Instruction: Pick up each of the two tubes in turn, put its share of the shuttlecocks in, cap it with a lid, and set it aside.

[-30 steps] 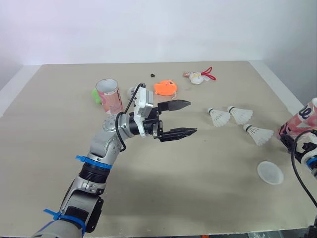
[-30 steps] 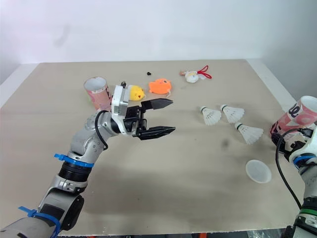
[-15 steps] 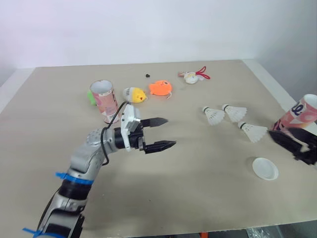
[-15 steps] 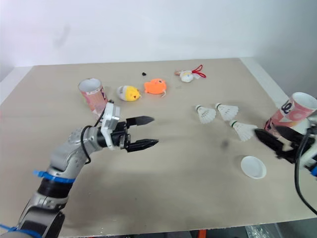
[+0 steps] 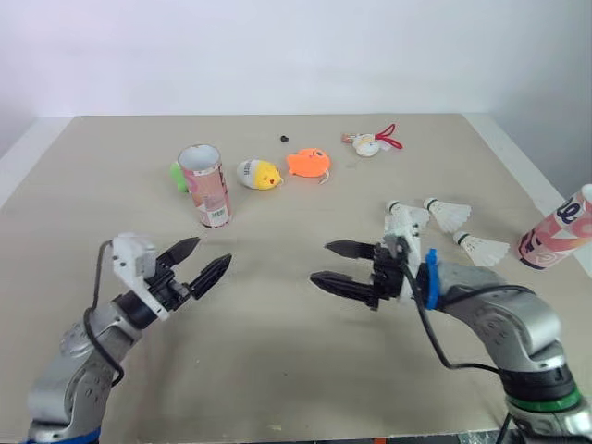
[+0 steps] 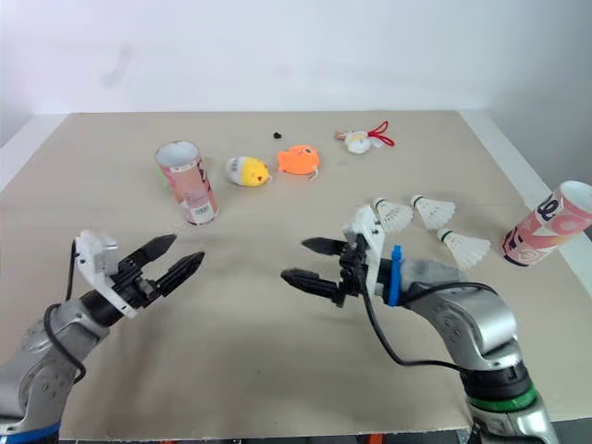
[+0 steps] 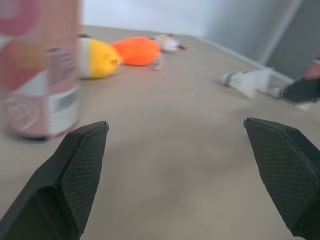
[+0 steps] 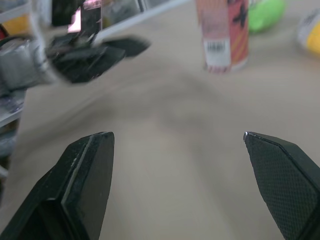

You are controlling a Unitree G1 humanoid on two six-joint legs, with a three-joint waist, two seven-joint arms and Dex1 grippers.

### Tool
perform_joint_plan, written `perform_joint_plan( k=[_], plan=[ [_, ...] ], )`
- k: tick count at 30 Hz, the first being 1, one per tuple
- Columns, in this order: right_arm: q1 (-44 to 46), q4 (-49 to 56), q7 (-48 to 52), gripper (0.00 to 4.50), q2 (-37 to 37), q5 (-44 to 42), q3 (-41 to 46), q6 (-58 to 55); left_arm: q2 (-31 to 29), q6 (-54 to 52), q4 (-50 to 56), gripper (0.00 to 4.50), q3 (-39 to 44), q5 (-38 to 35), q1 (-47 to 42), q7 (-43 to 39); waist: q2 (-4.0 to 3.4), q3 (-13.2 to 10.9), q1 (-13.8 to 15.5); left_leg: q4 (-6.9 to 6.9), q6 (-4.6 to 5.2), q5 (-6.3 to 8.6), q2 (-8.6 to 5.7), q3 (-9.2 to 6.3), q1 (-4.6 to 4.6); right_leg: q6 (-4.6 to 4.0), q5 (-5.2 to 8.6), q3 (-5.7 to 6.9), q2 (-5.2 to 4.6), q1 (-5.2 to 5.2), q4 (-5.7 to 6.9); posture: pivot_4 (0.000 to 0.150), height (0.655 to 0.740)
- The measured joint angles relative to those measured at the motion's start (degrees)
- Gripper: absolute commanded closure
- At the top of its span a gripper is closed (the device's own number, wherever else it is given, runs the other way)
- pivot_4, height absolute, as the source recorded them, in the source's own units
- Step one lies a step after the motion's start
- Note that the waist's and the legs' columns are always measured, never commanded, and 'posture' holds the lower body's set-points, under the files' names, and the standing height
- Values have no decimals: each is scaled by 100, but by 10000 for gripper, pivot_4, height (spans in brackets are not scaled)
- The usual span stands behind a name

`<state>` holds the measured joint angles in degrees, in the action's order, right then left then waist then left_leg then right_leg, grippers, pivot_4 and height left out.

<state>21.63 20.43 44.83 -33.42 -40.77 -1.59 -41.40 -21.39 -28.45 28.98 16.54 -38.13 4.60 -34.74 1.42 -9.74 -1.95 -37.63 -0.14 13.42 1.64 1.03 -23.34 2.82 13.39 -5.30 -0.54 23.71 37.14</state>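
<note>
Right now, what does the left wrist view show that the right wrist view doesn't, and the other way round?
Left wrist view, not the right wrist view: the orange toy, a white charm beyond it, and a shuttlecock lying on the table. Right wrist view, not the left wrist view: a green object beside the tube, and the left end effector seen in part, open. Both: the upright pink tube, the yellow toy and the beige table. The right end effector is open too.

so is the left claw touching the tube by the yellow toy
Apart. Left eye view shows bare table between the left claw and that tube.
</note>
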Motion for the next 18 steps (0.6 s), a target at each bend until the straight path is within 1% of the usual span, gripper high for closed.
perform_joint_plan(
  k=[2,5,7,9,11,13,16,18],
  plan=[
    [220,-219,-217,839,305,257,-34,223,27,131,23,0,62,61,161,171,4,-1,1,0,-1,-2,0,5,0,3,-1,5,5,0,0,1500,7400],
    [285,-294,-392,839,462,500,-73,384,26,380,-121,0,200,185,138,256,4,-2,8,0,-2,-6,2,4,1,-1,2,20,16,0,1,1500,7400],
    [284,-289,-411,839,460,561,-71,405,7,528,-372,0,185,296,-10,241,4,-2,10,0,-2,-7,0,2,3,-3,3,25,17,-2,2,1500,7400],
    [263,-232,-420,839,465,611,-69,426,-27,717,-889,0,172,468,-336,235,5,-2,8,0,-5,-9,7,1,4,-8,1,30,28,0,3,1500,7400],
    [228,-205,-443,839,461,620,-63,434,-35,769,-1074,0,149,536,-460,218,6,-1,7,0,-5,-9,10,1,3,-9,1,30,29,-1,4,1500,7400],
    [145,-155,-516,839,461,629,-53,439,-34,863,-1473,0,70,646,-752,181,6,-1,7,0,-5,-9,9,-1,1,-10,0,31,29,0,4,1500,7400],
    [22,27,-643,839,463,628,-6,438,-30,1017,-2026,0,-259,895,-1176,142,7,0,8,0,-5,-9,3,-1,-2,-29,-12,26,25,0,4,1500,7400],
    [10,68,-657,839,463,627,-5,437,-30,1057,-2124,0,-315,933,-1223,131,8,0,8,0,-6,-8,3,0,-3,-29,-12,25,25,1,4,1500,7400]
  ],
)
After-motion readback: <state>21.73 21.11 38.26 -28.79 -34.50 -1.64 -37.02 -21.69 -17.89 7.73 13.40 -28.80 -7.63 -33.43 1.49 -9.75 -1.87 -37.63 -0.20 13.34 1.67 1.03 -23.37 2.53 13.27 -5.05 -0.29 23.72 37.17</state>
